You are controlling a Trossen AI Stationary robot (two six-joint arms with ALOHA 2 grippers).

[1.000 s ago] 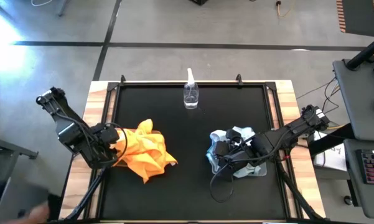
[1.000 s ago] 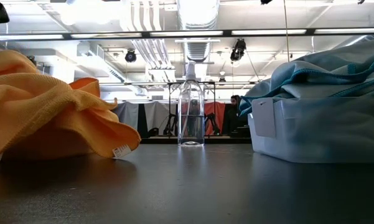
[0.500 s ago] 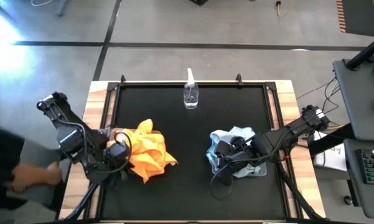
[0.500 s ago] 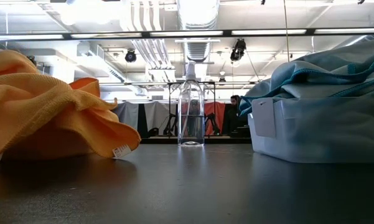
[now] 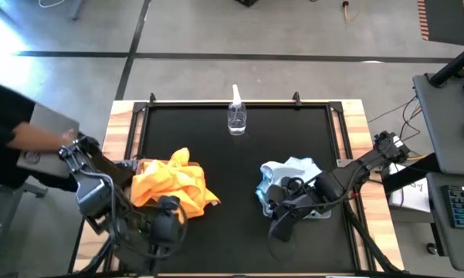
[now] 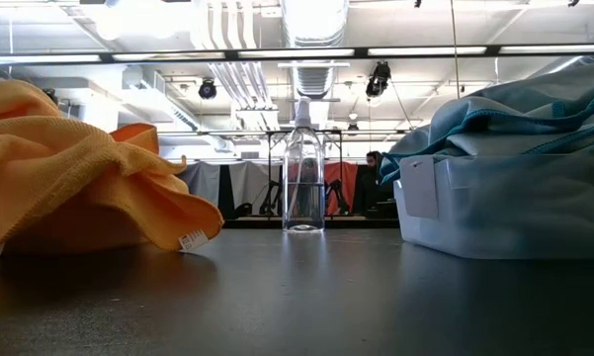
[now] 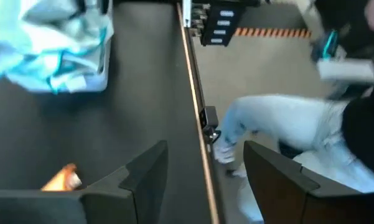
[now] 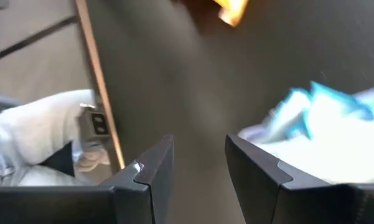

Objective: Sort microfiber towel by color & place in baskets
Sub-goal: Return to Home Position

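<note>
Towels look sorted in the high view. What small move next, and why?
Probably draw both arms back to rest. The orange towels are heaped on the left, the blue towels fill the clear bin, and no cloth lies loose on the table. The left gripper and right gripper hang with fingers open, holding nothing.

bright, even overhead light — ceiling strips [image 6: 425, 51] glow, glare on floor [image 5: 8, 35], shadows soft.
</note>
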